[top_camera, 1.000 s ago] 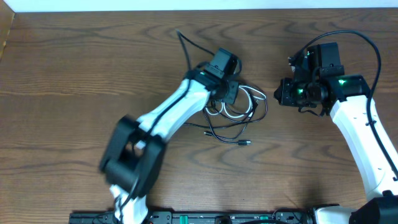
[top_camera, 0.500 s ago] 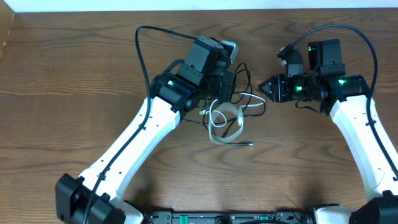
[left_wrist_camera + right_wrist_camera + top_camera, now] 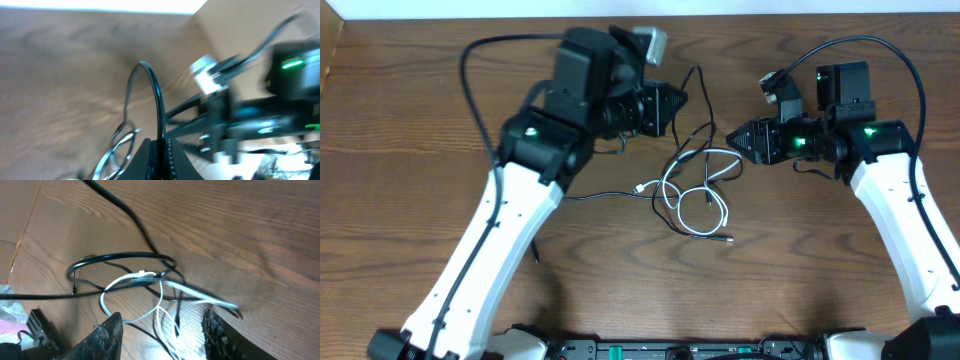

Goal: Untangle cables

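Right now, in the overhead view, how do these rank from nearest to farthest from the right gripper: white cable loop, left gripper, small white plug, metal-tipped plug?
1. White cable loop, just ahead of the right gripper.
2. Left gripper, beyond that loop.
3. Small white plug and metal-tipped plug, on the near side: too close to call.

Cables (image 3: 692, 190) held up by L gripper, btwn L arm (image 3: 500, 230), R arm (image 3: 900, 220).
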`<act>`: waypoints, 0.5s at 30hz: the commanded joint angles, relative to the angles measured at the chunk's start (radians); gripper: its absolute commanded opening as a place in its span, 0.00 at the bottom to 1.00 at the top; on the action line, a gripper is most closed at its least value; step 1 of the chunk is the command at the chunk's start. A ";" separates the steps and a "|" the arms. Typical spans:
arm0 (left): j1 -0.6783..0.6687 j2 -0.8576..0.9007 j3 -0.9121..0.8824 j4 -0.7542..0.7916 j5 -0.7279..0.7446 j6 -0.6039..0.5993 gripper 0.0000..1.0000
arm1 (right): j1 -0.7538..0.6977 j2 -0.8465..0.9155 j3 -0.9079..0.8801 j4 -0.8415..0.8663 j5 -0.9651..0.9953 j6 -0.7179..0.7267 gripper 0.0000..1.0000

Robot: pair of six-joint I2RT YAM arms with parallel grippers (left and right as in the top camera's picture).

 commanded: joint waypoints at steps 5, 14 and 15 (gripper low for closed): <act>0.010 -0.085 0.053 0.094 0.085 -0.094 0.08 | 0.018 0.013 0.008 0.034 -0.037 -0.019 0.47; 0.012 -0.130 0.055 0.252 0.085 -0.201 0.07 | 0.080 0.029 0.008 0.148 -0.007 0.116 0.50; 0.012 -0.135 0.055 0.269 0.087 -0.210 0.07 | 0.085 0.037 0.008 0.163 0.005 0.144 0.50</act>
